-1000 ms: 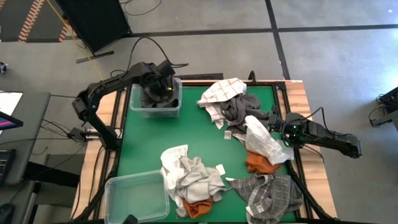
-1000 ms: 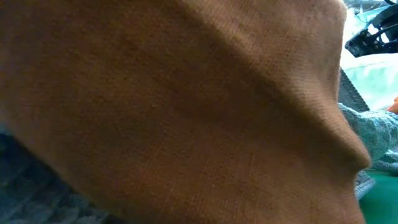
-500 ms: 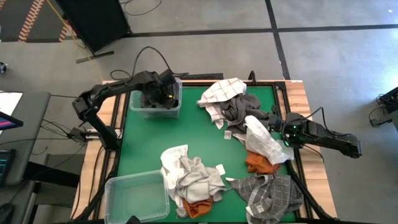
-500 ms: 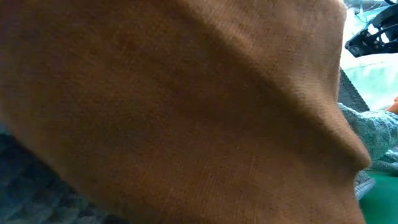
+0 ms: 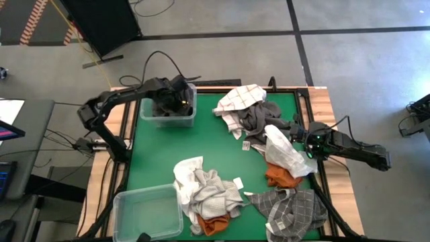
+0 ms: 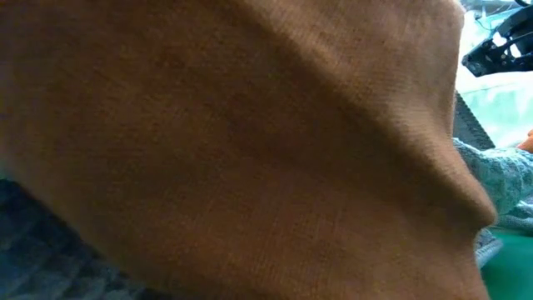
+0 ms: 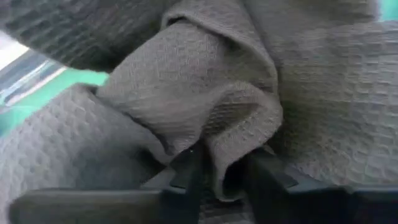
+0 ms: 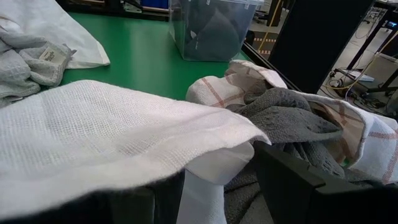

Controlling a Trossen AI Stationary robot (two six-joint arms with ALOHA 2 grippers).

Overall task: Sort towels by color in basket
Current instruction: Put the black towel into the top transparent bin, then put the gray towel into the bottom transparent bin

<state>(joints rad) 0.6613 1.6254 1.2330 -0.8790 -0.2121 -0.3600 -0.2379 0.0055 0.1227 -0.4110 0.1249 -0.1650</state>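
The dark grey towel (image 7: 205,118) sat bunched in the far bin (image 5: 169,119) directly under my left pincer (image 7: 217,180), a fold between its slightly parted fingers.

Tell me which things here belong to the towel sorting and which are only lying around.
Belong to the job:
- dark grey towel between the left gripper fingers
- far clear bin
- near clear bin
- white towel at the right gripper
- towel piles

Lying about:
- cables
- black panel
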